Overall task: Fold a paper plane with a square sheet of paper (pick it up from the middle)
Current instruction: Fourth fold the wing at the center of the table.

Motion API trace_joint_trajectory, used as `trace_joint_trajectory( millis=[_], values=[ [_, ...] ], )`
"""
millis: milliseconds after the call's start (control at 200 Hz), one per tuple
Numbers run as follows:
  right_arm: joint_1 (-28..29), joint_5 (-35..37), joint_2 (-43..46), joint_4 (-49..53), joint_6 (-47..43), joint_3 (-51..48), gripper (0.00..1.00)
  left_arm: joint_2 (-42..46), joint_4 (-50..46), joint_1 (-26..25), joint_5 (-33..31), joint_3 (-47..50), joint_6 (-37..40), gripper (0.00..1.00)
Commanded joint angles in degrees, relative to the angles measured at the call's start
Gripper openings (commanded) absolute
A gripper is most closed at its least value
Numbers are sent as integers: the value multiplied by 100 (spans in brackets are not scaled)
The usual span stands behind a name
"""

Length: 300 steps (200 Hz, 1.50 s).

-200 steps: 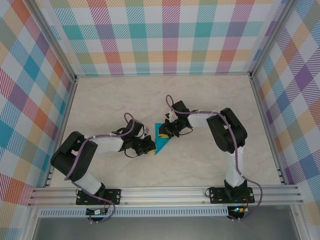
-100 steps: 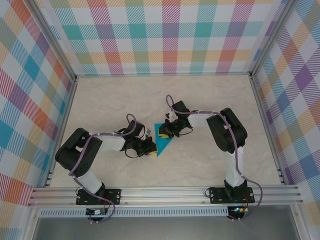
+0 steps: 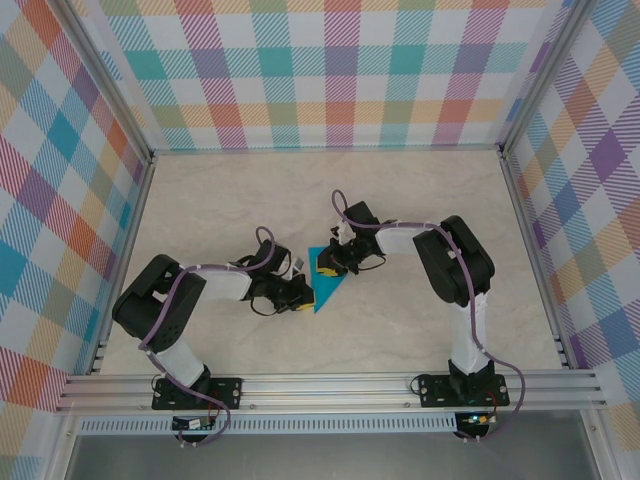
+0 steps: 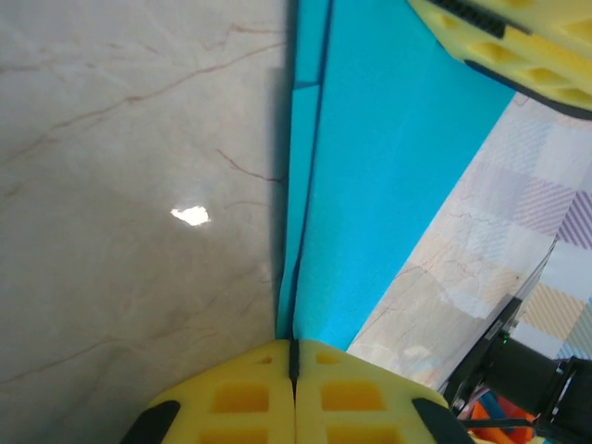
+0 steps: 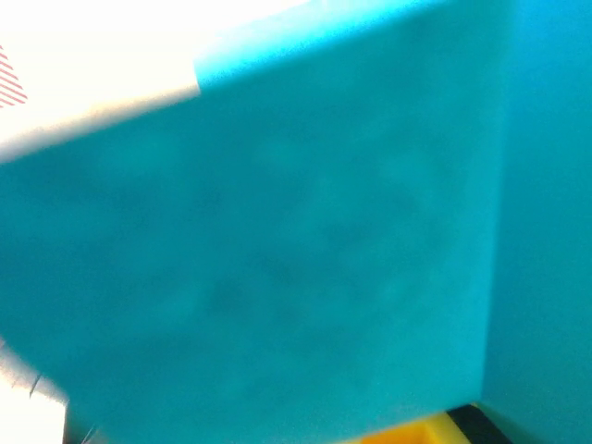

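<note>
At the near edge of the bench (image 3: 400,330), the left arm reaches right toward the middle. Its left end effector (image 3: 300,297) touches the near, lower tip of the sheet of paper (image 3: 328,283), which from above reads as a flat teal triangle.

The left wrist view adds what the overhead one cannot. The yellow fingers (image 4: 240,398) are pressed together with no gap. The narrow corner of the sheet (image 4: 379,157) runs straight into their seam, so they pinch it. A dark fold line and doubled layers run along its left edge, with a shadow on the bench beside it.

Farther off, the right end effector (image 3: 327,266) sits at the sheet's far, upper edge. One of its yellow fingers (image 4: 499,37) lies over the paper. In the right wrist view the blurred sheet (image 5: 277,259) is very close, with a vertical crease at right. Whether these jaws grip the sheet cannot be told.
</note>
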<state>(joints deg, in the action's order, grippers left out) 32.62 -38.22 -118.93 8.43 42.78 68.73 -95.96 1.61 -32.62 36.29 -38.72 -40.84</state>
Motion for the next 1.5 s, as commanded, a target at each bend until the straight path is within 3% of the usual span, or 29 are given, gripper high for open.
trace_joint_trajectory(
  millis=[0, 350, 930, 1060, 1265, 1420, 1495],
  values=[
    [86, 814, -712, 502, -95, -351, 16, -160, -635, -157, 94, 47, 110, 1],
    [86, 895, -745, 514, -95, -387, 16, -245, -1353, -271, 39, -224, 568, 13],
    [86, 954, -780, 596, -95, -370, 16, -865, -2432, -710, -483, -716, 959, 8],
    [86, 1009, -790, 643, -95, -360, 16, -384, -2473, -781, -644, -649, 870, 10],
    [86, 1027, -794, 648, -104, -360, 15, 873, -2384, -713, -1425, -551, 284, 14],
    [86, 1046, -791, 696, -139, -333, 15, 1326, -1810, -636, -1765, -509, -276, 14],
    [86, 1039, -799, 697, -132, -325, 15, 1322, -1008, -623, -1739, -421, -680, 13]
  ],
)
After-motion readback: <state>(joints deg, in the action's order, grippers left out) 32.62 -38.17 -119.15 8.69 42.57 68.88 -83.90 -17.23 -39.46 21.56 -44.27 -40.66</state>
